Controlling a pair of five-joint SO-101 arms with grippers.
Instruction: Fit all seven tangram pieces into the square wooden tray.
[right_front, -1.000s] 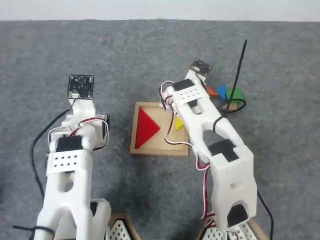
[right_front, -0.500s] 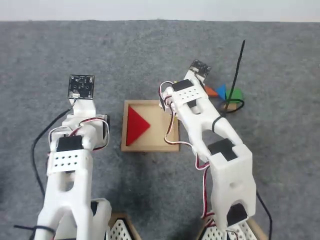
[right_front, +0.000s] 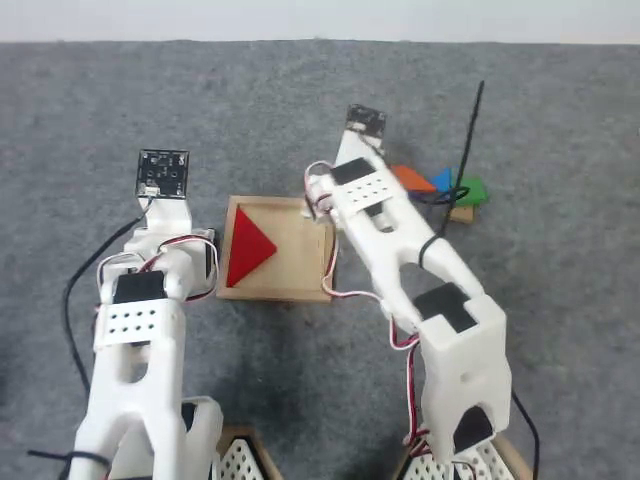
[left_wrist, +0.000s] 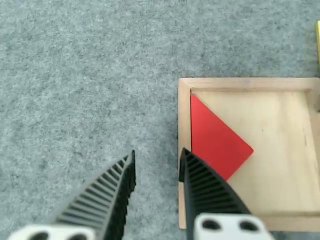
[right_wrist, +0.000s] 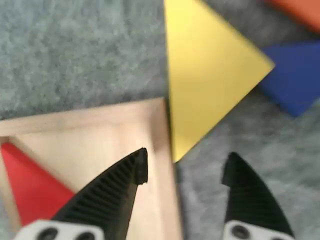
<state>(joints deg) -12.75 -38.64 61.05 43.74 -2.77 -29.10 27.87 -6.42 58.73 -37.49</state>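
The square wooden tray lies between the arms with a red triangle against its left wall. My left gripper is open just outside the tray's left wall, one fingertip at the rim, the red triangle beyond it. My right gripper is open, one finger over the tray floor and the other over the carpet, astride the tray's wall. A corner of the yellow triangle touches that wall from outside. A blue piece and an orange piece lie further off.
Right of the right arm, orange, blue and green pieces cluster on the grey carpet, with a tan piece under a black cable. Open carpet stretches behind and to the left of the tray.
The tray with the red triangle has slid left across the carpet, and the right arm has swung left with it. The left arm has kept still.
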